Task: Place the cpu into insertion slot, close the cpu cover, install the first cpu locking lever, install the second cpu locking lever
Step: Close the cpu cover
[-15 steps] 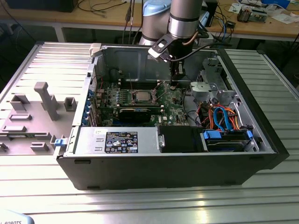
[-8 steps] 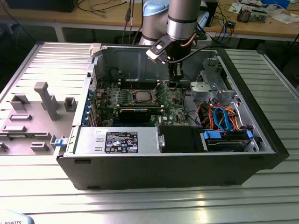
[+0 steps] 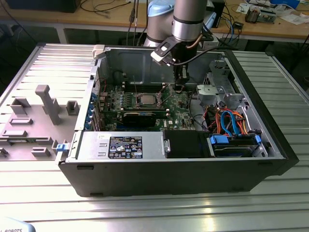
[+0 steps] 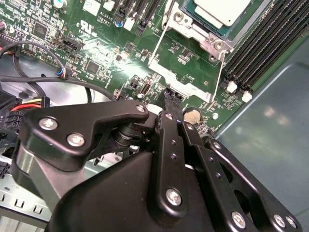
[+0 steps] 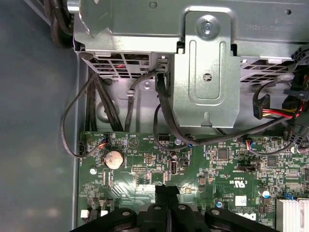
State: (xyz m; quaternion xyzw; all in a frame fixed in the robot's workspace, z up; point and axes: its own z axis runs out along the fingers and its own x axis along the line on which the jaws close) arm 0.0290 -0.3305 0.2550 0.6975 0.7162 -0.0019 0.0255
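gripper [image 4: 173, 95] pinched shut and empty, tips low over the green board [image 4: 188, 60], coin battery [image 4: 192, 115] just beside. cpu [image 4: 223, 10] sits in its socket [image 4: 212, 43] ahead. dropping lower could scrape board parts.

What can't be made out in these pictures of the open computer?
The cpu: in the exterior view too small to tell whether it is latched down; in the second wrist view cut off by the picture's edge.
The motherboard: in the second wrist view partly hidden behind the black body of the claw.
The black cables: in the first wrist view their ends vanish behind the metal drive cage.
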